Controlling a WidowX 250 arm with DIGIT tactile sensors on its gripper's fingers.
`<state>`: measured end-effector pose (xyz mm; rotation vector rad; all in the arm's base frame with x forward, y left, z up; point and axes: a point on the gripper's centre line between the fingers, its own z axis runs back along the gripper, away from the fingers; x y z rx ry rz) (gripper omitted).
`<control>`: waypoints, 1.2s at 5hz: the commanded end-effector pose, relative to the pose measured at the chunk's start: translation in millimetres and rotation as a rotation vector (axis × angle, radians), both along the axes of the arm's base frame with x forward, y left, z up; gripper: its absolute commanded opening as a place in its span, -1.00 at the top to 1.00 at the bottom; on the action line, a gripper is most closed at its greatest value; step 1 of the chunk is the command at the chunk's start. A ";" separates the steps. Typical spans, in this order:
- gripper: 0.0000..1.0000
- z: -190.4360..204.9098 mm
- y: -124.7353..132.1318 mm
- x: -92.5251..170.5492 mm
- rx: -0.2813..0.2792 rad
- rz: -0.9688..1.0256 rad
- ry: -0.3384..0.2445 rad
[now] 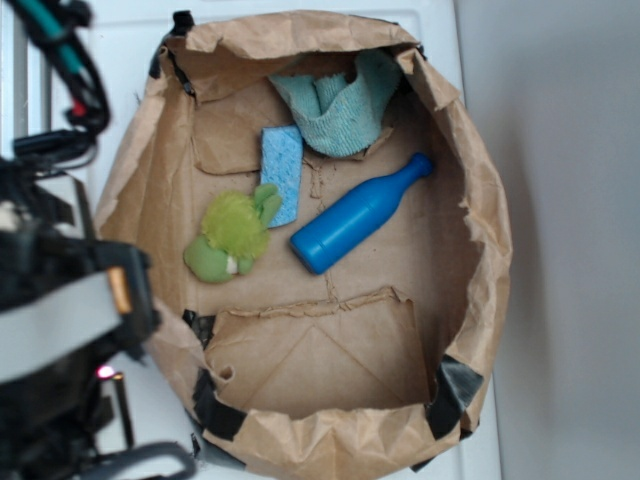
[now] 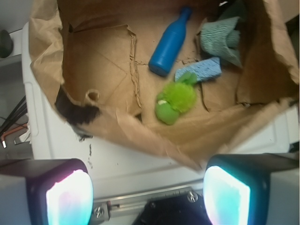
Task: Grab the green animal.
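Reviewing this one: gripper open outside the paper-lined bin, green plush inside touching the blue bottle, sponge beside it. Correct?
Not quite. The green animal does not touch the blue bottle; the exterior view shows bare cardboard between them. It touches the sponge instead. The gripper is indeed open, outside the bin.

1. We think this is a robot test room.
2. We see a torn paper bag [image 1: 480, 200] on a white table [image 2: 140, 164].
3. Black cables [image 1: 85, 90] hang beside it.
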<state>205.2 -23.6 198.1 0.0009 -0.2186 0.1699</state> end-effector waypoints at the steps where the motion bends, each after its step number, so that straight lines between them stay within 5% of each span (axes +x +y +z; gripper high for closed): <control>1: -1.00 -25.1 14.7 42.5 0.020 0.051 -0.079; 2: -1.00 -48.9 27.5 65.9 -0.028 0.011 -0.056; 4: -1.00 -56.1 63.6 67.6 0.006 0.062 -0.035; 6: -1.00 -91.7 56.0 62.4 0.071 0.014 -0.007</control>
